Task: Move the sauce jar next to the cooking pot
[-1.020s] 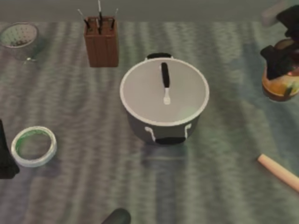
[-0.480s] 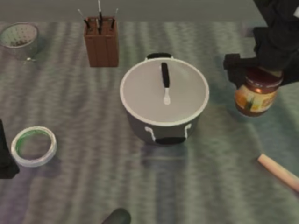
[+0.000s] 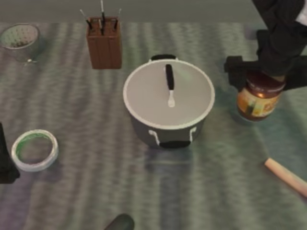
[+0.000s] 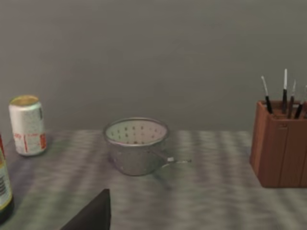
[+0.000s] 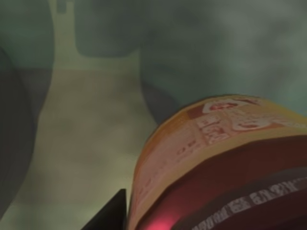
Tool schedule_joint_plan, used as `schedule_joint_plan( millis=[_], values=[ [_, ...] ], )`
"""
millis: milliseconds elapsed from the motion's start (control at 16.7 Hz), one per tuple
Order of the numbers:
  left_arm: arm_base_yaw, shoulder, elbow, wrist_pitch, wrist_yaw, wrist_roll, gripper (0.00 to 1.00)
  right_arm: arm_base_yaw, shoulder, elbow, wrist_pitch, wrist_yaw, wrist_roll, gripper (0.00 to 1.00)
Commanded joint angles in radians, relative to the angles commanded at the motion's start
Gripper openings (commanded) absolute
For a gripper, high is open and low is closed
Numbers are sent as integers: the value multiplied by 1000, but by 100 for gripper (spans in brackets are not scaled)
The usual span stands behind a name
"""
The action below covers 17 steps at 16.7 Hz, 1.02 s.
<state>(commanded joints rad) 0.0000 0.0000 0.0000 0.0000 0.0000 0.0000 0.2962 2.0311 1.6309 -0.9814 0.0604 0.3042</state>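
Cooking pot (image 3: 168,127): grey body, pale grey white-rimmed lid, black handles. Sauce jar (image 3: 257,99): dark brown lid, orange-yellow label. Holder (image 3: 104,44): brown, ribbed. Tape roll (image 3: 34,150): white, green inside. Tablecloth (image 3: 86,182): grey-green wavy stripes. Can (image 4: 28,125): white, red print

Top view overhead, left wrist low facing the colander, right wrist close on sauce jar (image 5: 216,158)

The right arm (image 3: 280,28) is matte black and blocky, with a square-edged black gripper (image 3: 261,72); the left arm (image 3: 5,158) shows as a dark block.
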Motion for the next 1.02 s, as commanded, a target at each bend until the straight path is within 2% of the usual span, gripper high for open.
schedule_joint_plan(
  millis=[480,720,1020],
  values=[
    [0,0,0,0,0,0,100,2,59,-100,161,3,-1,0],
    [0,0,0,0,0,0,100,3,61,-104,168,3,-1,0],
    [0,0,0,0,0,0,100,3,61,-104,168,3,-1,38]
  ],
)
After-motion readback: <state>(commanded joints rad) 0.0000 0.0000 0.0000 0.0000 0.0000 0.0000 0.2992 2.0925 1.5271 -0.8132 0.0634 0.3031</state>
